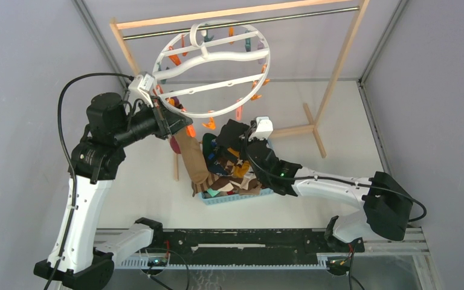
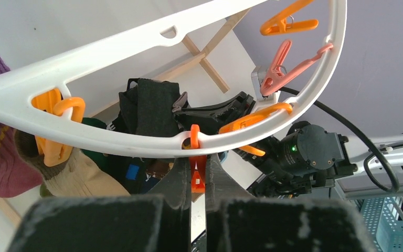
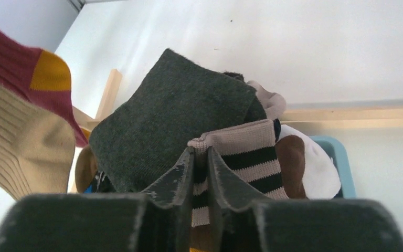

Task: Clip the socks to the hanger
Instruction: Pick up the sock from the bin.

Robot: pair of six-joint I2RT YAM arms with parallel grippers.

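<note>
Over the white worktop, jaws of the right gripper pinch a striped sock, those of the left gripper clamp an orange clothespin on the hanger; feed the cuff deep into that clip.

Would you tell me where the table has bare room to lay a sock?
Bare table lies right of the basket, beyond the rack's foot; also left of it. Crowded between hanger and basket.

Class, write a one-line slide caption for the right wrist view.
Right tool pinches a striped sock beside a dark grey sock over the blue basket.
</note>
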